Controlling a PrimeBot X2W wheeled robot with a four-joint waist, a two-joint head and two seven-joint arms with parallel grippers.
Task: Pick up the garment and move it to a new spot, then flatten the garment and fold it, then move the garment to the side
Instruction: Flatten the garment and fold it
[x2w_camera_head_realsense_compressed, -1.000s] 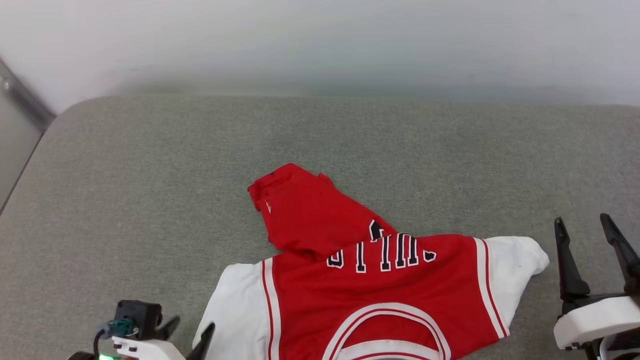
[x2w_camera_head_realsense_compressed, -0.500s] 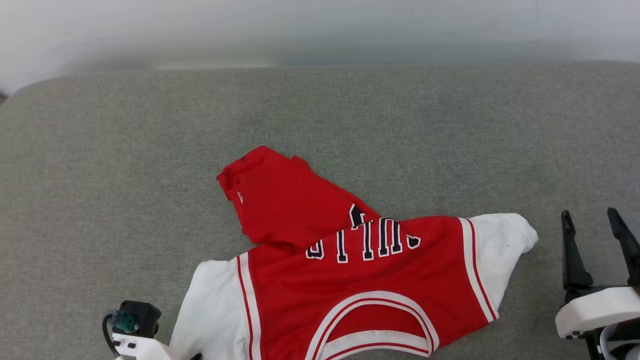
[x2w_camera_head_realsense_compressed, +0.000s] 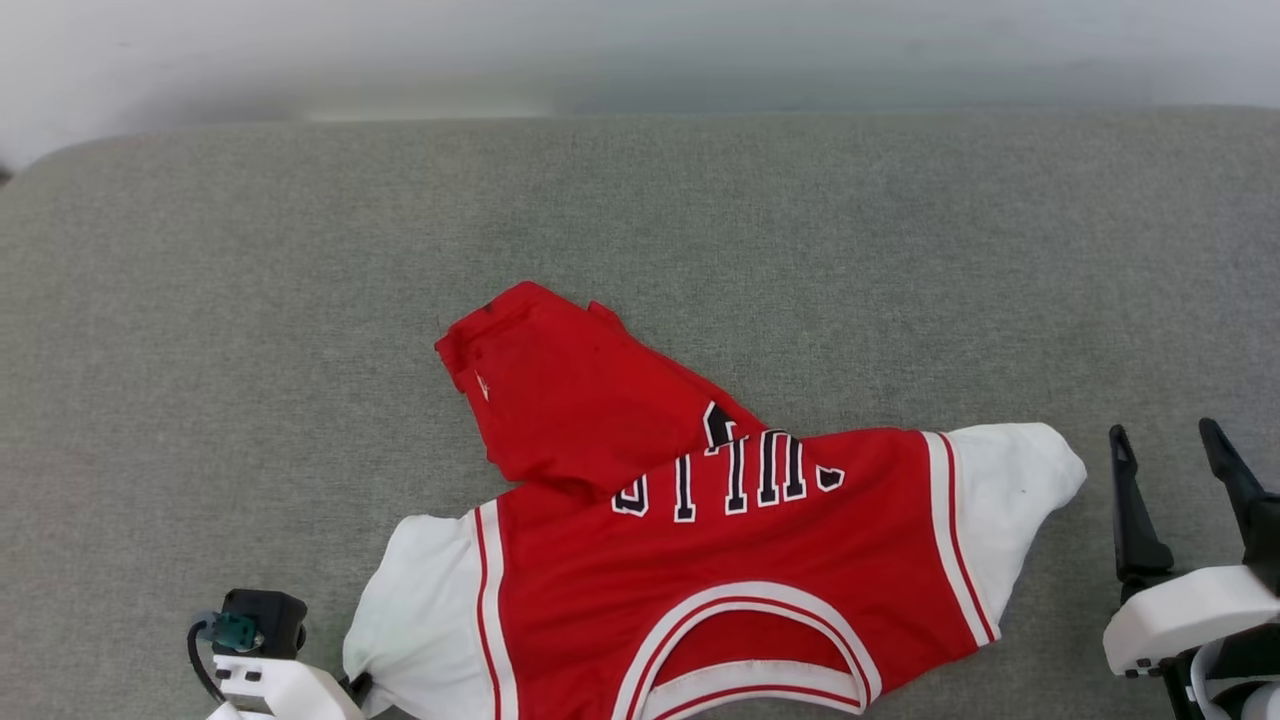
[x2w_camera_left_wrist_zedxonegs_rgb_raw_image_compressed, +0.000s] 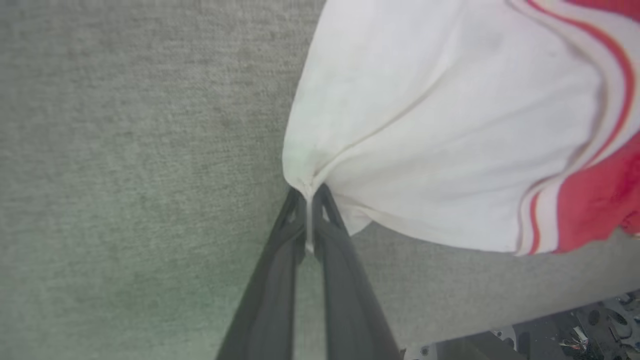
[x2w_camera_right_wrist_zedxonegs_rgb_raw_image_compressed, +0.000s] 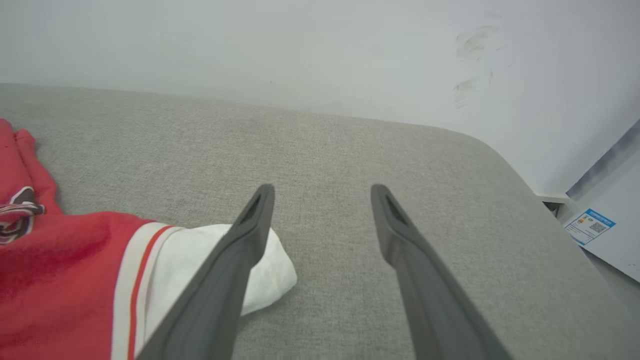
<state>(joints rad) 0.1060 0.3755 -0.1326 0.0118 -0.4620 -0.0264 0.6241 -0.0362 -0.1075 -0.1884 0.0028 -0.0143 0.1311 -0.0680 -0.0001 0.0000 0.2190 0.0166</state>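
The red jersey-style T-shirt (x2w_camera_head_realsense_compressed: 720, 590) is lying on a grey upholstered cushion (x2w_camera_head_realsense_compressed: 300, 300), near its front edge, with the striped collar (x2w_camera_head_realsense_compressed: 750, 640) closest to the robot and the black block lettering (x2w_camera_head_realsense_compressed: 735, 475) reading upside down from the head view; the lower body of the shirt is folded over and is bunching into a red flap (x2w_camera_head_realsense_compressed: 560, 400) that is pointing away and to the robot's left.

The left gripper (x2w_camera_left_wrist_zedxonegs_rgb_raw_image_compressed: 311, 200) is pinching the edge of the white sleeve (x2w_camera_left_wrist_zedxonegs_rgb_raw_image_compressed: 425, 125) on the robot's left; the left wrist view is showing the two dark fingers pressed together with a thin fold of white cloth caught between their tips, and the fabric is puckering towards that point; from the head view, the grip itself is hidden, since just the arm's white housing (x2w_camera_head_realsense_compressed: 275, 685) and a dark camera block are appearing at the lower left, touching the sleeve.

The right gripper (x2w_camera_right_wrist_zedxonegs_rgb_raw_image_compressed: 322, 189) is hovering with its fingers spread wide and nothing between them; the right wrist view is placing the other white sleeve (x2w_camera_right_wrist_zedxonegs_rgb_raw_image_compressed: 270, 272) just behind its left finger, while the head view is showing a gap of cushion between the two. The right wrist view is also taking in a pale wall (x2w_camera_right_wrist_zedxonegs_rgb_raw_image_compressed: 300, 50) and a blue-and-white label (x2w_camera_right_wrist_zedxonegs_rgb_raw_image_compressed: 590, 226).
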